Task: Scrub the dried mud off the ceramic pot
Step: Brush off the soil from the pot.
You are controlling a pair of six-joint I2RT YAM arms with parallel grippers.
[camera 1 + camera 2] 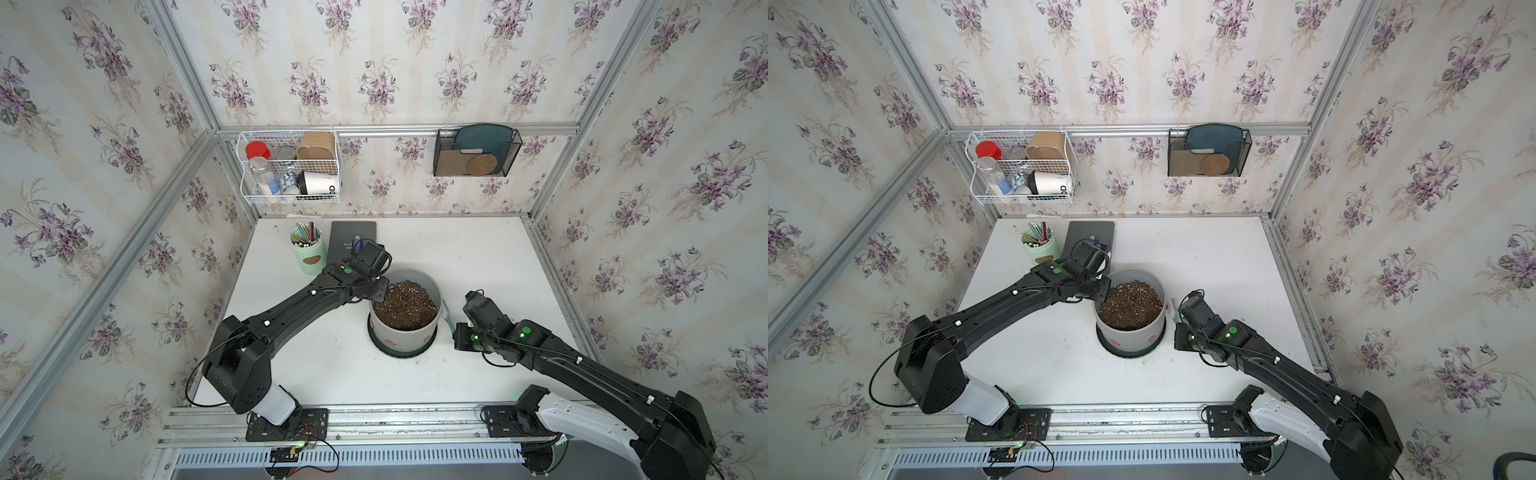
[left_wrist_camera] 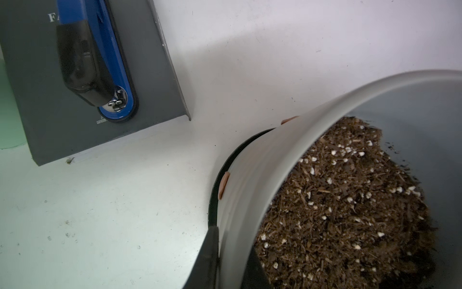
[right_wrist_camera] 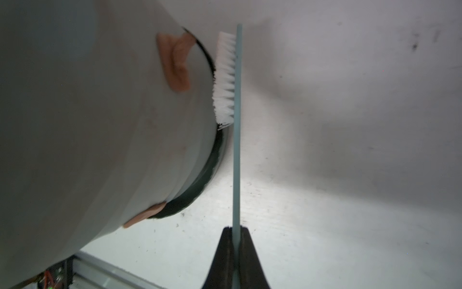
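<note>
Item: ceramic pot, standing upright mid-surface, between both arms. The left hand is pinching its rim wall. The right hand, the nearer to the mud, is clamping the brush. The brush's long axis is running straight out alongside the pot, its bristles facing the pot's wall, just short of touching it. The dried mud is sitting just beside them, further round the wall.

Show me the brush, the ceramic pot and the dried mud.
brush [image 3: 226, 75]: right wrist view, white bristles.
ceramic pot [image 1: 401, 338]: in a top view, grey outer wall.
dried mud [image 3: 178, 62]: right wrist view, blob on pot's side.
</note>
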